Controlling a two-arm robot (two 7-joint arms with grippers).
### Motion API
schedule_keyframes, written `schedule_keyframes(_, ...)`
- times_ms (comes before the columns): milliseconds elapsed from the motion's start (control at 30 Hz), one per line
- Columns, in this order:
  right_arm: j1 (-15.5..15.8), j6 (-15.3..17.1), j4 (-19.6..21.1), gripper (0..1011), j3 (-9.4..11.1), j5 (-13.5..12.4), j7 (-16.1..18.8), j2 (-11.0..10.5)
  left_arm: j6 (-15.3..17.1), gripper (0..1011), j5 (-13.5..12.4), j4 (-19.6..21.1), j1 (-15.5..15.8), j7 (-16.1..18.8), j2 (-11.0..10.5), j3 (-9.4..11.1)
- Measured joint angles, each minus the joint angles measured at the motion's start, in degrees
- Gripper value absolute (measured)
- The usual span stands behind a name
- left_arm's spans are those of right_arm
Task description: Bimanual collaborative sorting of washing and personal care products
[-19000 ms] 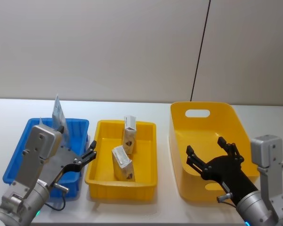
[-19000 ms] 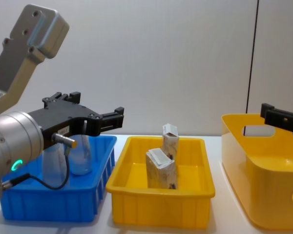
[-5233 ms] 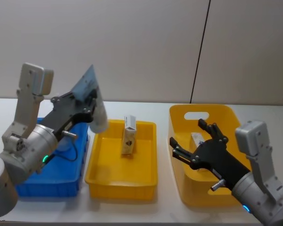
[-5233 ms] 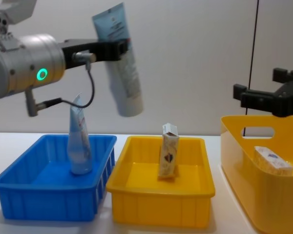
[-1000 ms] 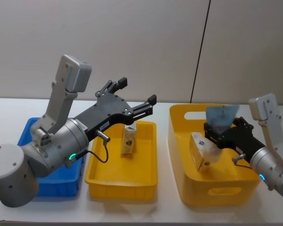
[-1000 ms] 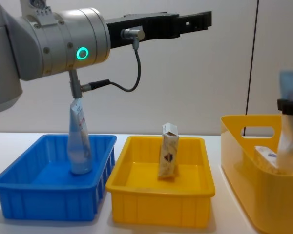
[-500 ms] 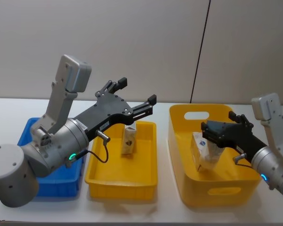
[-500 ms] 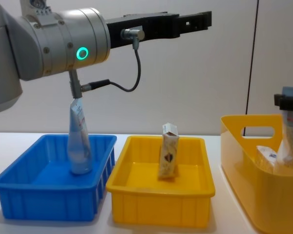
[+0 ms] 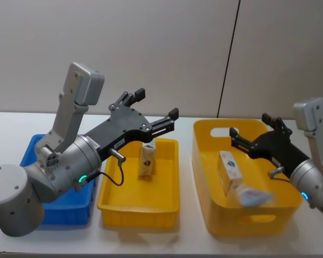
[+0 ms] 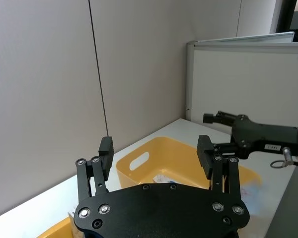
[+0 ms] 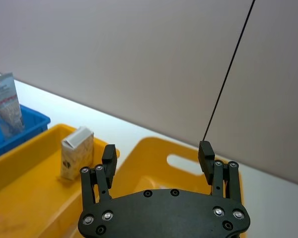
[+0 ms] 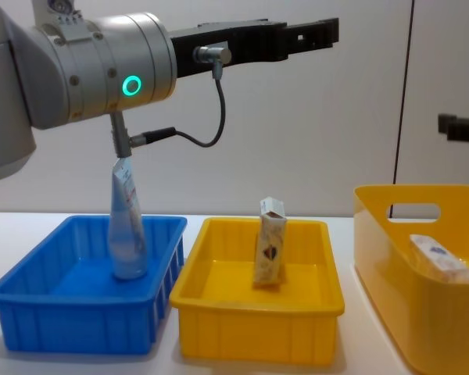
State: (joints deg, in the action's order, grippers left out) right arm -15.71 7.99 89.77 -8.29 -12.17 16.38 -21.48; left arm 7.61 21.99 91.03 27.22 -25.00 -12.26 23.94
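My right gripper [image 9: 250, 124] [image 11: 157, 151] hovers open over the tall yellow bin [image 9: 242, 220]. Under it, a pale blue-white tube [image 9: 253, 196] lies blurred inside the bin, free of the fingers, beside a beige-white carton [image 9: 229, 169] [image 12: 438, 258]. My left gripper [image 9: 156, 103] [image 10: 155, 148] [image 12: 313, 35] is open and holds nothing, raised high above the shallow yellow tray [image 9: 140, 207]. One carton [image 9: 147, 156] [image 12: 270, 242] [image 11: 77, 153] stands upright in that tray. Another tube [image 12: 127, 226] [image 11: 7, 104] stands in the blue tray [image 12: 78, 320].
The three containers stand in a row on the white table: blue tray [image 9: 29, 156] at the left, yellow tray in the middle, bin at the right. A plain wall with a thin black cable [image 9: 229, 59] is behind. My left arm's body overhangs the blue tray.
My right gripper has opened and lifted, and the tube it held has dropped into the yellow bin. The left arm has risen and is now still.
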Motion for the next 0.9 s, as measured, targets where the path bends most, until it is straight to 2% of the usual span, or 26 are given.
schedule_keyframes(367, -0.27, -1.78, 3.56, 1002, 0.02, 0.0, 0.41, -0.47, 0.0, 1001, 0.0, 0.0, 0.0, 0.0, 0.0, 0.0)
schedule_keyframes(900, -0.45, -2.62, 5.38, 1002, -0.07, -0.01, 0.56, -0.67, 0.0, 1001, 0.0, 0.0, 0.0, 0.0, 0.0, 0.0)
